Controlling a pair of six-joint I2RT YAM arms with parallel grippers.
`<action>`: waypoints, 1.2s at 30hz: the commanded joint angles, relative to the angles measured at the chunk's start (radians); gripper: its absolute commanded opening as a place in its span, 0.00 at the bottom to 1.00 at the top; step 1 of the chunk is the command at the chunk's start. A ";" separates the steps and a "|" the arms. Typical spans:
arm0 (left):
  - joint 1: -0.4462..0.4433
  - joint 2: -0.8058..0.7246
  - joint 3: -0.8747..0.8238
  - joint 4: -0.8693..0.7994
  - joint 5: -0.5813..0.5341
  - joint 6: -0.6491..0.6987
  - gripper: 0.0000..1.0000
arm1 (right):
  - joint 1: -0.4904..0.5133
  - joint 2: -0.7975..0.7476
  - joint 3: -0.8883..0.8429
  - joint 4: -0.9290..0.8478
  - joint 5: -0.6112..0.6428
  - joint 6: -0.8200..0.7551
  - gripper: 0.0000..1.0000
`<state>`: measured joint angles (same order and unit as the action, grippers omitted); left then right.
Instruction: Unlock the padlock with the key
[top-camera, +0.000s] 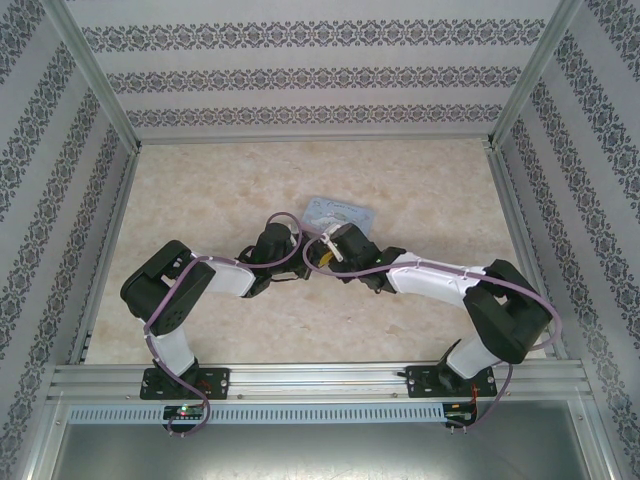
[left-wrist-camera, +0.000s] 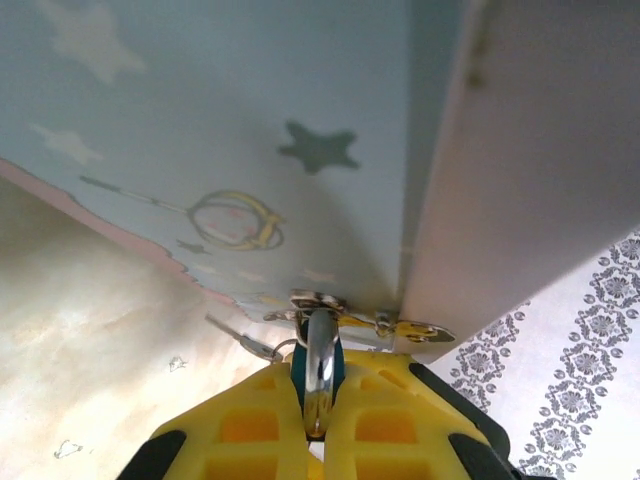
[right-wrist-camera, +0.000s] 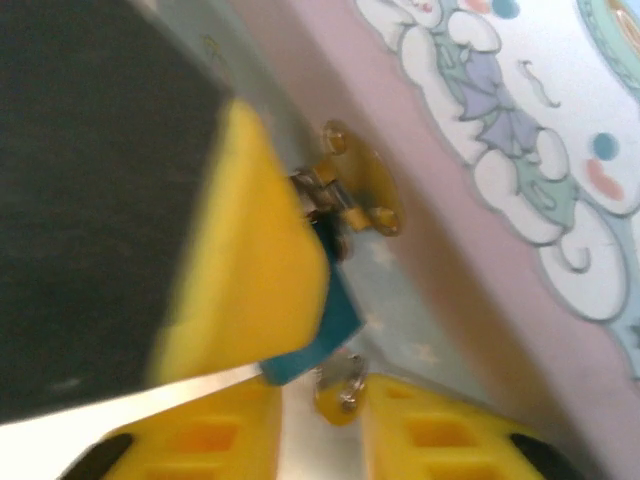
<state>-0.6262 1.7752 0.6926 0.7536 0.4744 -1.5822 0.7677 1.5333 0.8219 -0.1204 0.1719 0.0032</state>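
**A:** Where is the padlock?

**B:** It hangs by its shackle from the hasp on the box. My left tool is clamped on its shackle, I judge to steady it for the key.

**A:** And the key?

**B:** It is just under the padlock, between my right tool's fingers. They do not pinch it but stand apart.
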 joint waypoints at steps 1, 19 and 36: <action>-0.003 -0.011 0.009 0.046 0.019 0.019 0.00 | -0.032 -0.091 0.012 -0.016 -0.107 0.094 0.42; -0.005 -0.019 -0.031 -0.105 -0.003 0.191 0.22 | -0.066 -0.246 -0.260 0.276 -0.340 0.788 0.65; 0.003 -0.313 -0.099 -0.401 -0.144 0.317 0.98 | -0.214 -0.048 -0.166 0.420 -0.412 0.854 0.66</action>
<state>-0.6270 1.5215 0.5797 0.4915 0.3832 -1.3441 0.5903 1.4685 0.6003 0.2447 -0.2100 0.8459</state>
